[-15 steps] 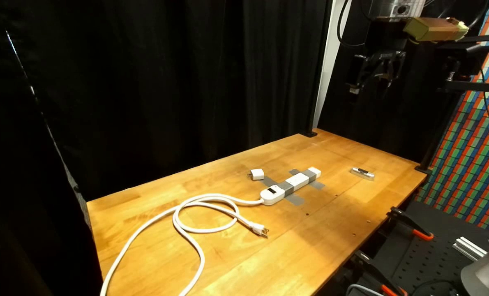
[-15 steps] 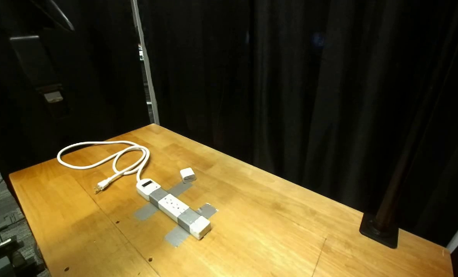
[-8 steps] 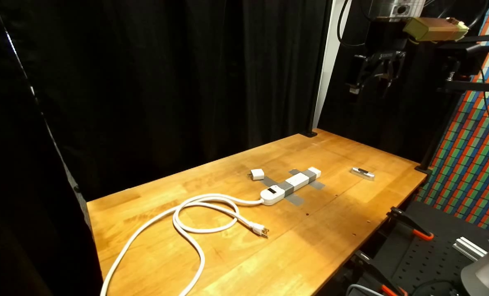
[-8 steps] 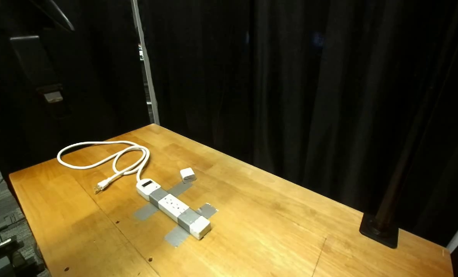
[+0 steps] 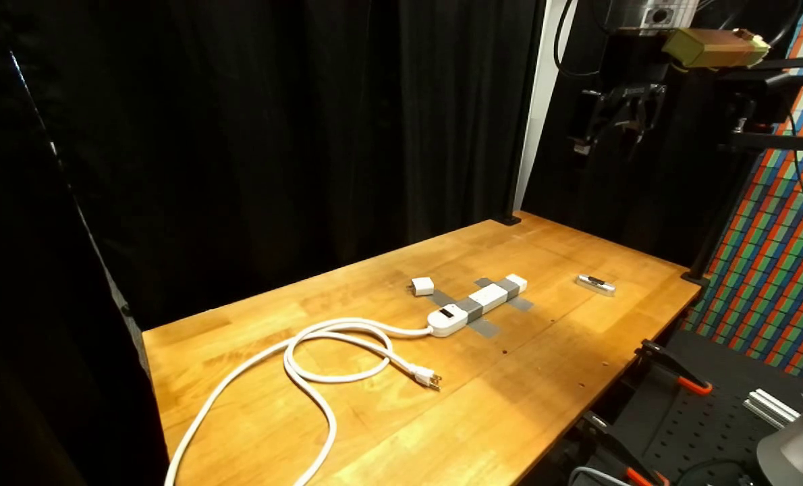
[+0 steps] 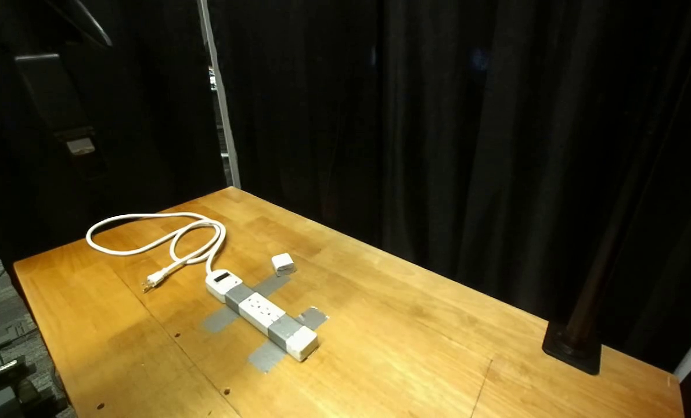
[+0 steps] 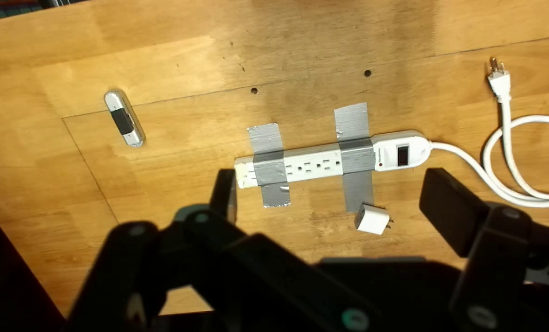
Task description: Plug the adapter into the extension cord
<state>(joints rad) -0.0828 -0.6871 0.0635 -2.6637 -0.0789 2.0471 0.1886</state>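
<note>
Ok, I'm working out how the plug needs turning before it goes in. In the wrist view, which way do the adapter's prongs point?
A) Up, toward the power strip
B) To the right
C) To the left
B: in the wrist view the metal prongs stick out of the right-hand end of the white adapter, which lies on the table.

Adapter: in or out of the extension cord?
Out. In the wrist view, the adapter lies apart from the extension cord, its prongs exposed and facing away from the sockets.
</note>
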